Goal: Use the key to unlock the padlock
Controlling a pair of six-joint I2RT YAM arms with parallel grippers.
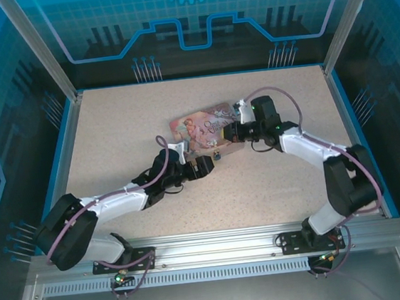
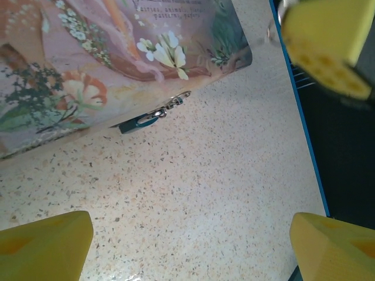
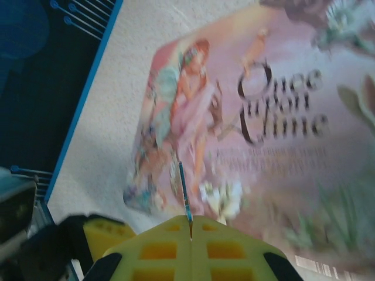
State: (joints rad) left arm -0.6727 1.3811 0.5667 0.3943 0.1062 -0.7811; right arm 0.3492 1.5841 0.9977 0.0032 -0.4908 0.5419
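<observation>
Right gripper [image 3: 190, 227]: jaws pressed together, pinching the key [image 3: 184, 190]. The key pokes out ahead of the fingertips as a thin blade, seen edge-on. Past the key tip lies the flat pink tin [image 3: 246, 129], face up.

Left gripper [image 2: 187, 249]: jaws spread wide with nothing held, just speckled table [image 2: 205, 193] between the fingers. Ahead of it and a bit left, the padlock [image 2: 151, 119] lies on the table hard against the tin's near edge. The blue body is to the left and the shackle to the right. It may be tucked partly under the tin; can't tell. Further ahead and to the right hangs one yellow finger [image 2: 328, 44] of the right gripper.

Judged step: the left arm takes hold of the padlock so the key can go in.

To do it well:
- Go in low, forward and slightly left, and straddle the blue body, not the shackle.
- The tin crowds the far side, so one finger could ride up on it. Nudging the lock clear of the tin first would likely help.
- Leave the keyhole end uncovered. Which end that is can't be made out here.
- The right arm should hold off until the lock is clamped, then line the blade up with the slot before pushing.
</observation>
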